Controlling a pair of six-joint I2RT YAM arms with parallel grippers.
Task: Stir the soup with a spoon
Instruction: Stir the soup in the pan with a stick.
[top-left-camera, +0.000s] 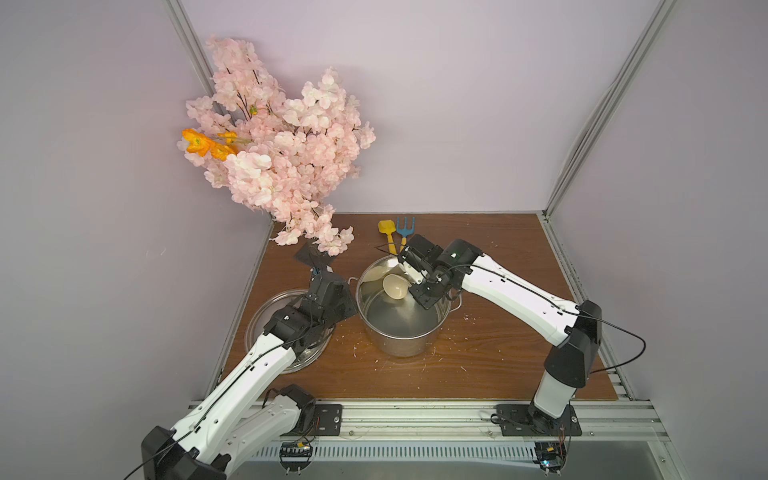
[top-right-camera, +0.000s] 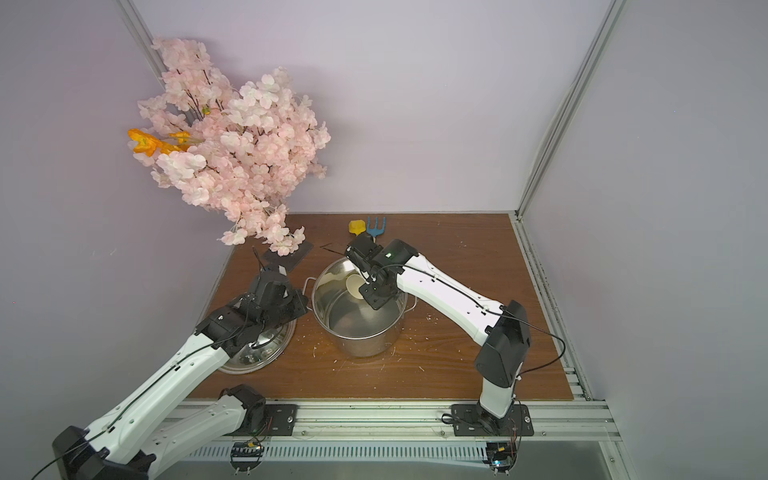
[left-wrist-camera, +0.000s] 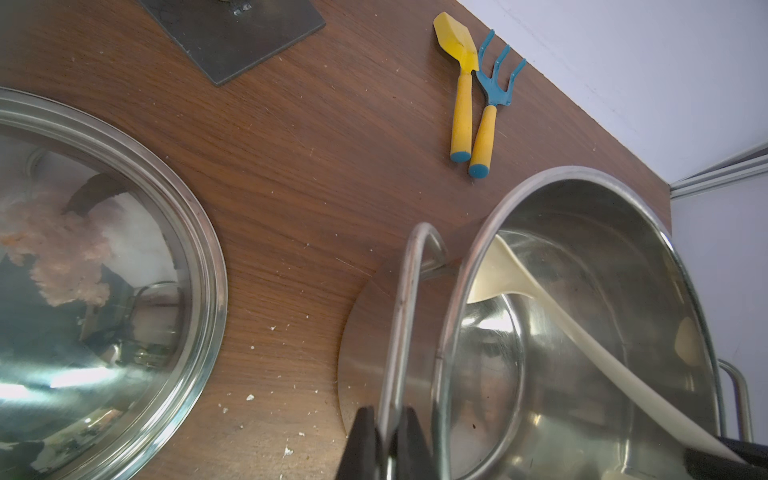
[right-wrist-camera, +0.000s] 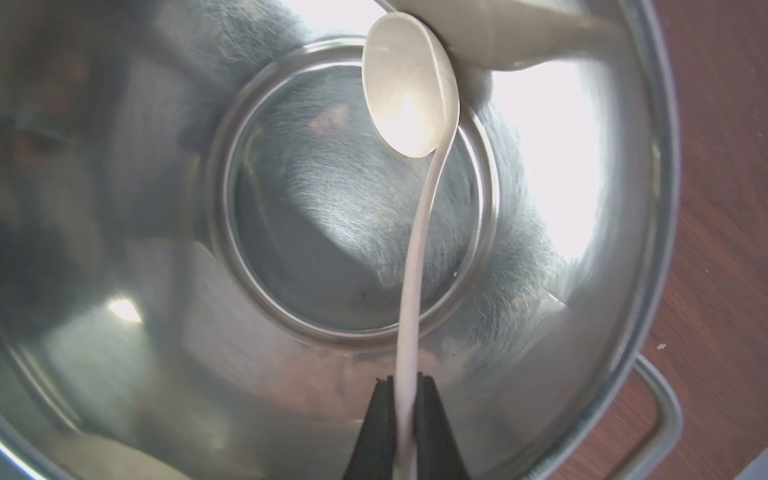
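Left gripper (left-wrist-camera: 388, 442) pinched shut on stockpot's (top-left-camera: 399, 345) left loop handle (left-wrist-camera: 401, 316), likely bracing it. Right gripper (right-wrist-camera: 405, 419) clamped on ladle (right-wrist-camera: 409, 91) handle, bowl inside pot for stirring.

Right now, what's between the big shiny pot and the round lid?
The left gripper, shut on the loop handle of the pot, with bare, crumb-speckled table around it. The left wrist view shows this.
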